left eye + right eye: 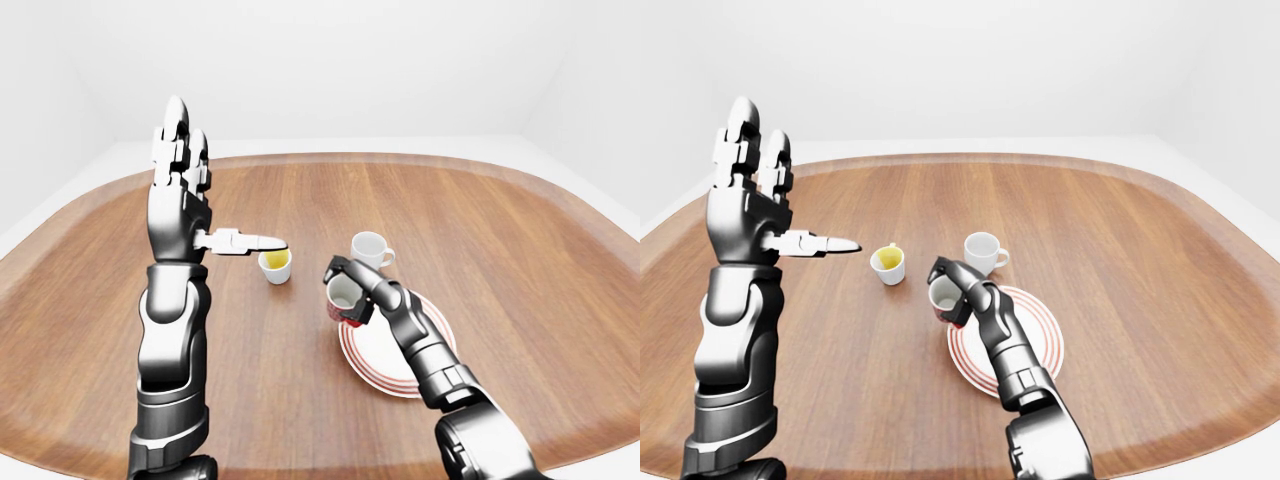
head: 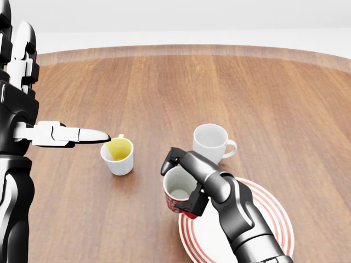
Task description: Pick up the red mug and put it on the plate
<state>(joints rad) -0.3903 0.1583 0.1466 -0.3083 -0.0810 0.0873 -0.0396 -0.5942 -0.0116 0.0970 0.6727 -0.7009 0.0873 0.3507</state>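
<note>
Step in hand: carrying; the right hand (image 2: 184, 186) has its fingers wrapped round the red mug (image 2: 176, 200) and holds it off the desk (image 2: 263, 98), upright, mouth up.
Mug's place: at the left rim of the plate (image 2: 263, 219), partly over it, not yet set down, I'd judge.
Next move: probably a little further right over the plate's middle, then lower and let go.
Left hand: the left hand (image 1: 180, 165) is raised on the left, fingers spread, holding nothing.
Around: a white mug (image 2: 211, 144) just beyond the plate; a white cup with yellow inside (image 2: 118, 155) to the left.
In the way: nothing on the plate; only the white mug stands close to its far rim.
</note>
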